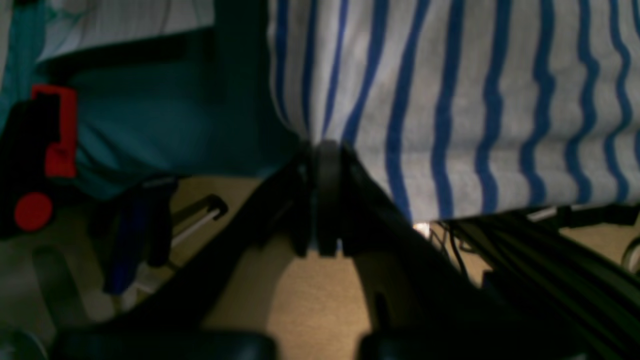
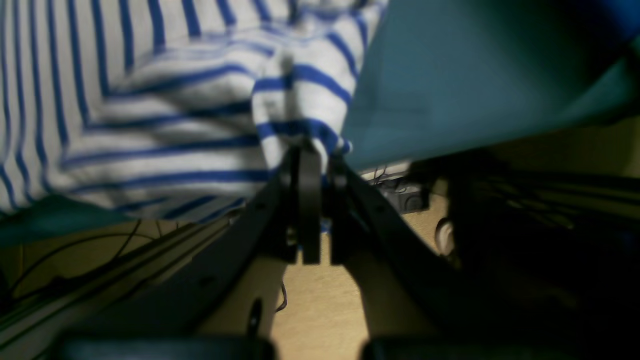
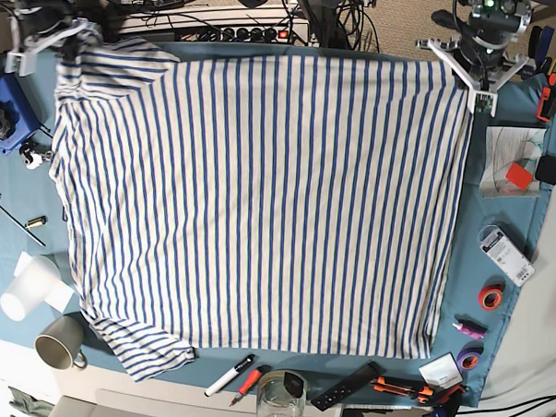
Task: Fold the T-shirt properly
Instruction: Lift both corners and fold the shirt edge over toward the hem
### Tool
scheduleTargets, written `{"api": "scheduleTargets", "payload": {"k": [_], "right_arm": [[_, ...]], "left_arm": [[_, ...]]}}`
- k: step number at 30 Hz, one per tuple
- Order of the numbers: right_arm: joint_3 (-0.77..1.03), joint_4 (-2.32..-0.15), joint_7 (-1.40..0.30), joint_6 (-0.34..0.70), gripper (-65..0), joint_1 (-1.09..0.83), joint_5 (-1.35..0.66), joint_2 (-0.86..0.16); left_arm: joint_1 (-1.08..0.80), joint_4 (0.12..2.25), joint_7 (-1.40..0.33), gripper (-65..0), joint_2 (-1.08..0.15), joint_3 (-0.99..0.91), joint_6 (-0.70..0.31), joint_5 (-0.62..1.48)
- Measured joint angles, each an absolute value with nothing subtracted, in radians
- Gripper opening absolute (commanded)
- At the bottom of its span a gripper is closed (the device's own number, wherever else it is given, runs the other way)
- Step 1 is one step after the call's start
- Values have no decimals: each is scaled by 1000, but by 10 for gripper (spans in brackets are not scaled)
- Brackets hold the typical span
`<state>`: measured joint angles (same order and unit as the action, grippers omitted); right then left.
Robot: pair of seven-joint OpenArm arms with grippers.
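The T-shirt, white with thin blue stripes, lies spread flat over most of the teal table cloth, one short sleeve at the near left. At the far right corner my left gripper is shut on the shirt's edge. In the left wrist view the left gripper pinches striped cloth. My right gripper is shut on the far left corner. The right wrist view shows the right gripper clamping a bunched fold of the T-shirt.
A blue box and small tools lie at the left edge. A white cup, a mug, a glass and markers line the near edge. Tape rolls and packets sit on the right. Cables run along the far side.
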<state>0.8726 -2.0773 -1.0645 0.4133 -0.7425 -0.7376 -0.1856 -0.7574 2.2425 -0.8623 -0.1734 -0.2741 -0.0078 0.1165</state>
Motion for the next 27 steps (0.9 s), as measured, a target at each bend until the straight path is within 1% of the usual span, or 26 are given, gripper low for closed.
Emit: {"api": "scheduleTargets", "payload": {"k": [2,5,8,10,15,20,21,25,27], "right_arm": [[937,-2117,-1094,440,-650,-743,-776,-163],[1029,-2162,-1176,479,-650,-746,-882,-133],[1094,-2169,-1182,488,-650,-746,-918,-124],[1132,-2171,-1183,488,-650,-745,-921,-117],[1185,-2172,-1201,495,-650,-745,-938,-113],[1189,-2172,-1183,495,-650,-745,-941,-113],[1190,-2172,-1174,495,-650,-741,-941,-113],[1189,-2172,-1170,495,-650,-699,-940,-117],[1182,-2172,-1166,495,-650,-682,-939,-132]], "left_arm": [[-780,2263,-865,-650,-173,-274,-8,112],[-807,2307,-865,-650,-174,-274,-8,49],[-823,2342,-867,-650,-175,-274,-8,2],[-823,2342,-920,-650,-175,-274,-9,-9],[-844,2341,-940,-650,-175,-274,-12,-34],[-889,2341,-942,-650,-175,-273,-15,-65],[-886,2341,-934,-650,-175,-273,-15,-73],[-883,2341,-788,-650,-175,-273,-15,-72],[-869,2341,-777,-650,-175,-273,-15,-37]]}}
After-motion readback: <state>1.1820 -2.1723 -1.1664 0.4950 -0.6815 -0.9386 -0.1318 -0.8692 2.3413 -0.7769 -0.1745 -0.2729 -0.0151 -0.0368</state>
